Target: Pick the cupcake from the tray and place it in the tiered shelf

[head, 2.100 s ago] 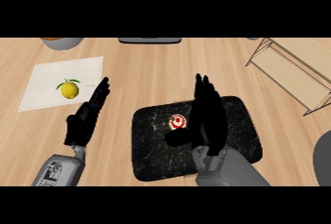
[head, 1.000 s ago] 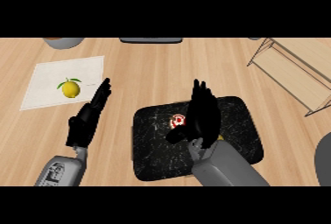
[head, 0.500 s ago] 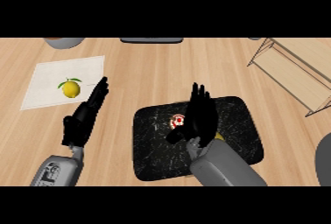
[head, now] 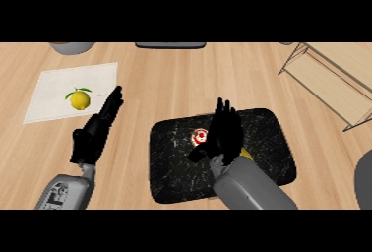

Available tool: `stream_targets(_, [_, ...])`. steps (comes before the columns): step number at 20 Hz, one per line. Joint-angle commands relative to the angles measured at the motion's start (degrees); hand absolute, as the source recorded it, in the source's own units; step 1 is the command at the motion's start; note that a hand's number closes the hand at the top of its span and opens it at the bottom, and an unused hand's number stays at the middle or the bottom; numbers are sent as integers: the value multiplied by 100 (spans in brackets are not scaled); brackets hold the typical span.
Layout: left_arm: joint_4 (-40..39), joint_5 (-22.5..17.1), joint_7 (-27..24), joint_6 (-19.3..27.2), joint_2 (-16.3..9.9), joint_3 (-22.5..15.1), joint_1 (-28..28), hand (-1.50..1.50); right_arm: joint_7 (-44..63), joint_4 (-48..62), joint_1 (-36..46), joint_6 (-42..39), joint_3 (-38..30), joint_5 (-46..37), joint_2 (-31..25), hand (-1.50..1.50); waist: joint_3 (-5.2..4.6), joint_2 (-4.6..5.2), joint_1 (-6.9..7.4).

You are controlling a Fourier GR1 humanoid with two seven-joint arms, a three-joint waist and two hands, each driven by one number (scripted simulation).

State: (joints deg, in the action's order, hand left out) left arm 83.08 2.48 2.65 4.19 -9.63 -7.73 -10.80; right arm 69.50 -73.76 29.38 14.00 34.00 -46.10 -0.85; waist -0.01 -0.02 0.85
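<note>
The cupcake (head: 200,135), with white and red frosting and a separate yellowish object peeking out at its lower right, sits on the black marbled tray (head: 174,162) in the middle of the counter. My right hand (head: 224,133) hovers over the tray with fingers straight, right beside the cupcake and partly covering it; its thumb points toward the cupcake. My left hand (head: 96,130) rests open on the wood left of the tray, fingers pointing away. The tiered shelf (head: 335,81), a thin wire frame with wooden boards, stands at the far right.
A lemon (head: 78,99) lies on a white mat (head: 54,83) at the far left. A grey bowl (head: 71,47) and a dark flat object (head: 170,45) sit along the far edge. A grey rounded object (head: 364,179) shows at the right edge.
My right hand has drawn back toward me and lowered over the tray beside the cupcake. The left hand has barely shifted. The cupcake stays in place.
</note>
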Motion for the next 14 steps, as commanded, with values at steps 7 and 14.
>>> stream_targets(7, [-397,-21,-266,-82,-3,238,-166,0,1016,491,392,295,107,434,80,-150,-2,17,-18])
stream_targets(14, [-383,51,-494,-93,119,165,89,0,1077,449,127,201,773,431,81,150,-3,3,-40])
